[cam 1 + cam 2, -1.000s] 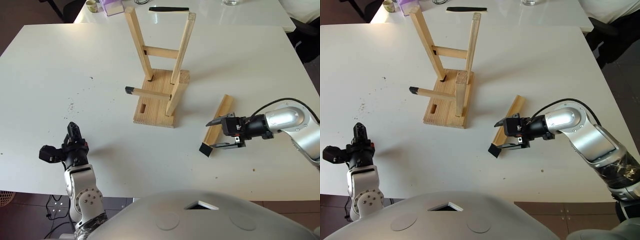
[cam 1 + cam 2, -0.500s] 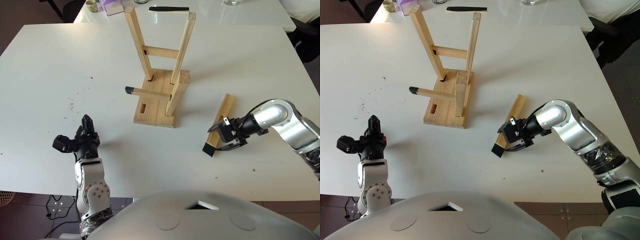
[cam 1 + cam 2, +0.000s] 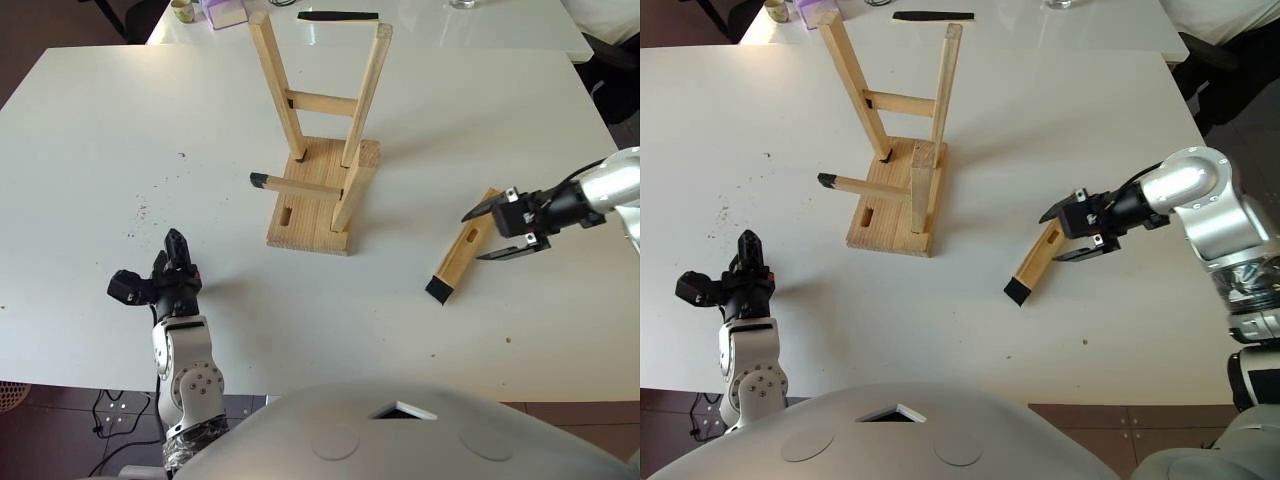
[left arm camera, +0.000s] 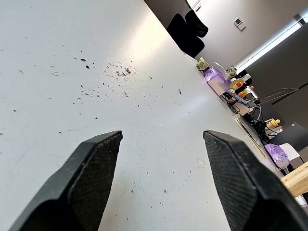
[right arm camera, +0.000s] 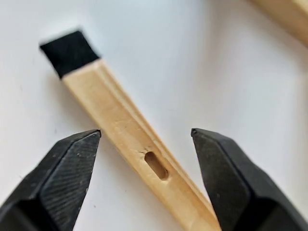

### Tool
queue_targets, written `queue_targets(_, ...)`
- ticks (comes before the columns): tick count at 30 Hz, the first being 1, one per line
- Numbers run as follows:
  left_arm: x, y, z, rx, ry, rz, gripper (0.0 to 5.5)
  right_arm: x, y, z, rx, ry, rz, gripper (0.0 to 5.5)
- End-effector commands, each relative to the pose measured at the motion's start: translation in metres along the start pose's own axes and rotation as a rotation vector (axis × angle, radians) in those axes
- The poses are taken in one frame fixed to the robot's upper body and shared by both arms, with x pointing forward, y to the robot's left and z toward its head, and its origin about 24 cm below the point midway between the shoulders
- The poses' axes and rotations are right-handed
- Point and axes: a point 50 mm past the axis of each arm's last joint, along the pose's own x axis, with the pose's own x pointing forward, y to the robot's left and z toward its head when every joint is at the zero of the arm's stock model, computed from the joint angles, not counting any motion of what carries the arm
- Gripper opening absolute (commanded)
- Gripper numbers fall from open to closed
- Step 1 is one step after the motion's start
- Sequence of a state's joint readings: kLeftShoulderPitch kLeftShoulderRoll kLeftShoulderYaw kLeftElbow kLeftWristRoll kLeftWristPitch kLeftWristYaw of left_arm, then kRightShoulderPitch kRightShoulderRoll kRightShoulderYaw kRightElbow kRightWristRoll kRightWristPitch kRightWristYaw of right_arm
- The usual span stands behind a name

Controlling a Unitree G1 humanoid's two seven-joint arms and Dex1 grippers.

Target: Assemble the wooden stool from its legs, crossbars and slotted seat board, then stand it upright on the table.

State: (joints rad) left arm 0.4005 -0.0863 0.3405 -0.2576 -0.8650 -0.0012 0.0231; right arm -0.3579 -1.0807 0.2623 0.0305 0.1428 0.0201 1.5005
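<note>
The half-built stool [image 3: 312,160] stands upside down mid-table: its slotted seat board [image 3: 300,222] lies flat, with two tall legs joined by a crossbar [image 3: 322,103], a shorter leg [image 3: 352,190], and a black-tipped bar [image 3: 290,183] pointing left. A loose leg [image 3: 462,248] with a black cap [image 5: 70,52] and a slot [image 5: 156,165] lies on the table to the right. My right gripper [image 3: 473,235] is open, its fingers [image 5: 62,178] straddling the far end of that leg with gaps on both sides. My left gripper [image 3: 150,282] is open and holds nothing, low over the table near the front left edge.
Dark specks [image 3: 140,210] dot the white table [image 3: 100,120] on the left. On a second table behind lie a black strip [image 3: 338,17], a purple box [image 3: 224,12] and a cup [image 3: 183,11]. The table's front edge runs just behind my left gripper.
The right gripper went from the loose leg's black-capped end to its far end, and the leg shifted right. The left gripper came a little inward a second ago, then held still.
</note>
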Motion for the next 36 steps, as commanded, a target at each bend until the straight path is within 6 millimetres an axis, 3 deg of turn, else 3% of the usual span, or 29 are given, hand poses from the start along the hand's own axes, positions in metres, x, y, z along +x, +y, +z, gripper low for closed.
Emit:
queue_targets(1,-0.014,0.002,-0.011,-0.061,-0.012,0.052,3.14,-0.022,0.014,-0.005,0.363,-0.093,0.005,3.46)
queue_targets(4,-0.017,0.004,-0.013,-0.062,-0.007,0.063,3.14,-0.019,0.014,-0.011,0.637,-0.142,-0.072,3.46)
queue_targets(8,-0.021,0.004,-0.011,-0.062,-0.016,0.073,3.14,0.000,0.021,-0.006,0.955,-0.127,-0.150,3.46)
queue_targets(14,-0.024,0.006,-0.009,-0.059,-0.022,0.081,3.14,0.010,0.018,-0.004,1.232,-0.020,-0.333,3.46)
queue_targets(22,-0.022,0.005,-0.009,-0.044,0.002,0.054,3.14,0.011,0.008,-0.010,1.302,0.010,-0.527,3.46)
queue_targets(26,-0.015,0.001,-0.008,-0.030,0.019,0.027,3.14,0.025,0.013,-0.022,1.381,0.061,-0.591,3.46)
queue_targets(33,-0.006,0.000,-0.007,-0.004,0.047,0.000,3.14,0.040,0.015,-0.032,1.542,-0.009,-0.643,3.46)
queue_targets(36,0.001,-0.004,-0.007,0.006,0.060,-0.021,3.14,0.055,0.009,-0.025,1.580,-0.085,-0.614,3.46)
